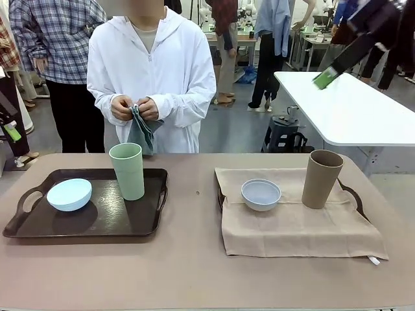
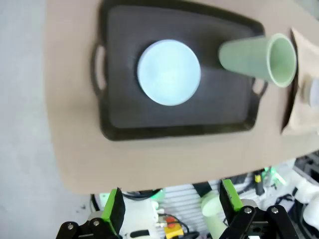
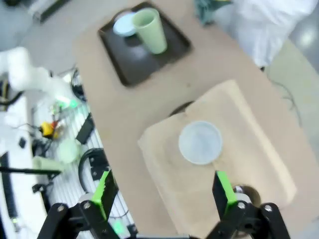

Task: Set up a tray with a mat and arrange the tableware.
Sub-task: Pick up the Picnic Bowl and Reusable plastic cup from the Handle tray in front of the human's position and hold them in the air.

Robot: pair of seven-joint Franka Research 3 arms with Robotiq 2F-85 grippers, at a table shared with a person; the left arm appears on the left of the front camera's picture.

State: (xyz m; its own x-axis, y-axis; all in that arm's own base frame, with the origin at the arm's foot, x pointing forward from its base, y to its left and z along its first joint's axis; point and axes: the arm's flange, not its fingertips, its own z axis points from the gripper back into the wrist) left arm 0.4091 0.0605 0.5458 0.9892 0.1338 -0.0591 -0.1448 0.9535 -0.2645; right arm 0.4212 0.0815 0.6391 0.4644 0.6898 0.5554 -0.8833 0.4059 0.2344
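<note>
A tan table (image 1: 194,272) stands in a busy hall, and a person in a white hooded jacket (image 1: 152,71) at its far side holds a teal cloth (image 1: 141,129) in both hands. In the front view, a dark tray (image 1: 39,223) on the left carries the pale blue bowl (image 1: 69,194) and, just beside it, the upright light green tumbler (image 1: 127,171). To the right, a beige mat (image 1: 292,233) covers a second tray (image 1: 355,196); on it sit the bluish white bowl (image 1: 260,194) and the upright tan brown tumbler (image 1: 321,179), apart from each other. The right gripper (image 1: 324,79) hangs high above the far right. From the left wrist, the left gripper (image 2: 172,206) is spread wide, well above the table's near edge, with the dark tray, its bowl and its tumbler beyond. From the right wrist, that claw too is spread and empty, high over the mat, with the bluish white bowl between the fingers' lines and the tan tumbler's rim by one finger.
</note>
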